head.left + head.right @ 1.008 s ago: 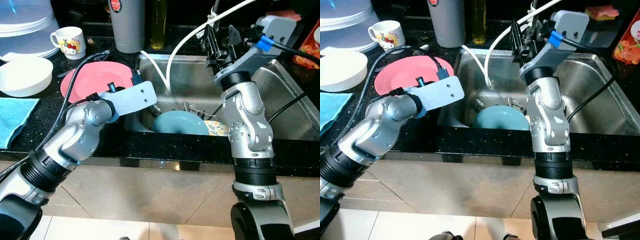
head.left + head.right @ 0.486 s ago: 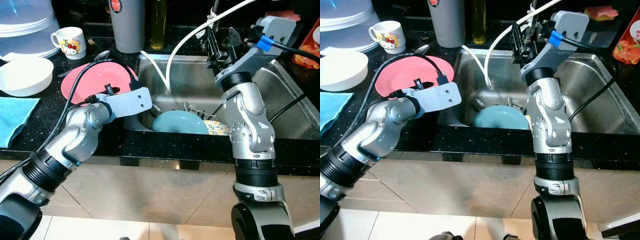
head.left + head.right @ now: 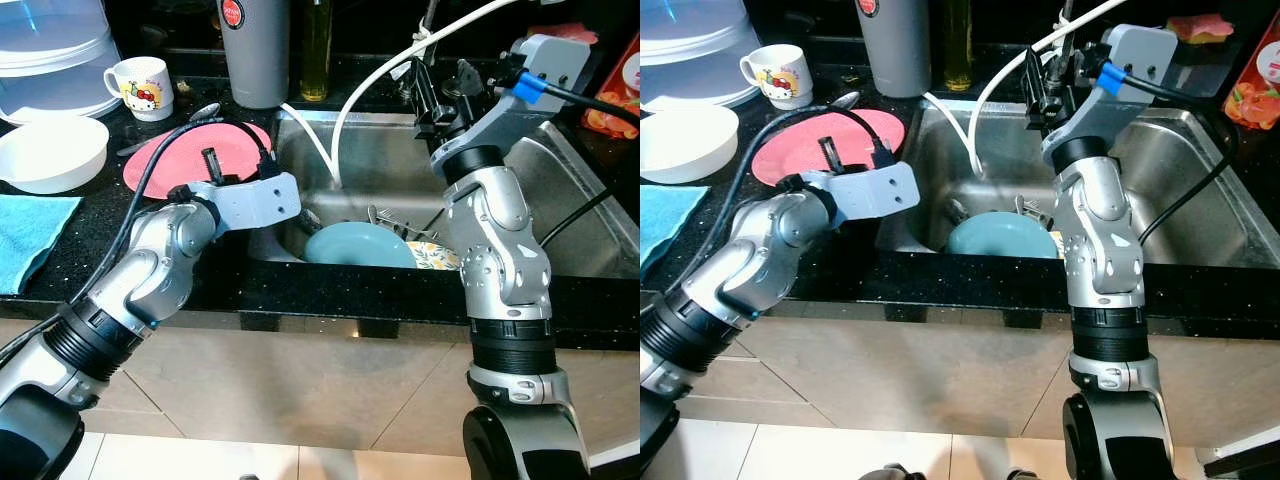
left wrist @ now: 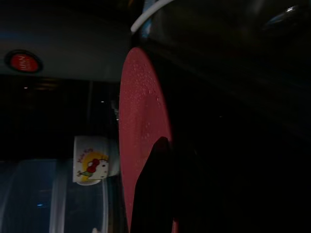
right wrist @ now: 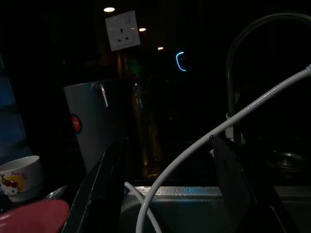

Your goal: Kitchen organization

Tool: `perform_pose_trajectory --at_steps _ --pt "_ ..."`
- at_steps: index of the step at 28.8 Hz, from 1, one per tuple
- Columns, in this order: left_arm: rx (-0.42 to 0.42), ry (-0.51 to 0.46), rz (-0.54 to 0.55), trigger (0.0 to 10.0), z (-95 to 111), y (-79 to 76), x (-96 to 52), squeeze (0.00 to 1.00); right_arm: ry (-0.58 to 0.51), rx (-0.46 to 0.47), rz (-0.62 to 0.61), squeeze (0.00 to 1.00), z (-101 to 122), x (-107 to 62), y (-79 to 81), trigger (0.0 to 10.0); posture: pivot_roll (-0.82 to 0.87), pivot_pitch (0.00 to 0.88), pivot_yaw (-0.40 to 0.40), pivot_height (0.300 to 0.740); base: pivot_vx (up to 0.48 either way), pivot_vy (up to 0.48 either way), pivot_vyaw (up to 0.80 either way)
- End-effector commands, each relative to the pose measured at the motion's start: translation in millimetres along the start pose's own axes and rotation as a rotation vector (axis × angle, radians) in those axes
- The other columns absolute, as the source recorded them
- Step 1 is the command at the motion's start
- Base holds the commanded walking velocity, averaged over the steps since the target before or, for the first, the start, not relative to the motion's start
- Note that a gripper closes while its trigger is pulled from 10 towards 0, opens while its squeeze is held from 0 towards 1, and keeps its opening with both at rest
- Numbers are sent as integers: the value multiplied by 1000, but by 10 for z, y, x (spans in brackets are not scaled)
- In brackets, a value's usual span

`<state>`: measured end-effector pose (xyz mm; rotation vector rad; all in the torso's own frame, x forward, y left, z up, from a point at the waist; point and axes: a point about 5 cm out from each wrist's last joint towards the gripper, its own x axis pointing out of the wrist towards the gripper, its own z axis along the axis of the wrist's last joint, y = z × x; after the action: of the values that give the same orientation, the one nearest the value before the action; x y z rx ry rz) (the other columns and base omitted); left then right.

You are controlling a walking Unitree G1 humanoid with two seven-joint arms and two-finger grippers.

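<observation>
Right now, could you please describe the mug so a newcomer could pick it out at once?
On the black countertop left of the steel sink, look towards the back, behind the pink plate. The mug stands there beside a clear plastic cover; it alone is white with a cartoon print.

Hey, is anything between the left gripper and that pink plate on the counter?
Nothing visible stands between them. The left gripper hangs right over the near part of the pink plate, and the left wrist view shows a black finger right against the plate's wet surface. The spoon and the mug lie beyond the plate.
</observation>
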<state>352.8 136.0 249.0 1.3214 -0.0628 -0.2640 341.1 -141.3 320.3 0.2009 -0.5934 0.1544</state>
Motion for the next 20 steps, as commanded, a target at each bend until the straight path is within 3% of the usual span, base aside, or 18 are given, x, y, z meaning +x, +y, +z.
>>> perform_pose_trajectory --at_steps 1,3,4,5,10,15,20 --pt "-2 -1 30 0 0 18 11 0 -3 -7 -9 0 16 -26 -20 10000 144 88 15 740 0 0 0" --pt "-1 -12 71 0 19 71 17 0 -3 -7 -9 0 16 -26 -21 10000 145 89 15 740 0 0 0" --pt "6 -35 127 2196 57 146 23 0 -3 -7 -10 0 17 -24 -23 10000 145 90 14 740 0 0 0" --pt "10 -85 194 10000 126 231 22 0 -3 -4 -12 0 17 -24 -25 10000 147 89 13 740 0 0 0" --pt "-6 -201 299 10000 293 377 -11 0 -3 8 -17 0 16 -20 -29 10000 147 91 11 740 0 0 0" --pt "-16 -319 299 10000 461 331 -58 0 -7 38 -25 0 38 -4 -45 10000 152 93 14 740 0 0 0" --pt "-34 -364 324 10000 529 356 -68 0 -10 42 -26 0 54 -6 -46 10000 161 98 15 740 0 0 0"
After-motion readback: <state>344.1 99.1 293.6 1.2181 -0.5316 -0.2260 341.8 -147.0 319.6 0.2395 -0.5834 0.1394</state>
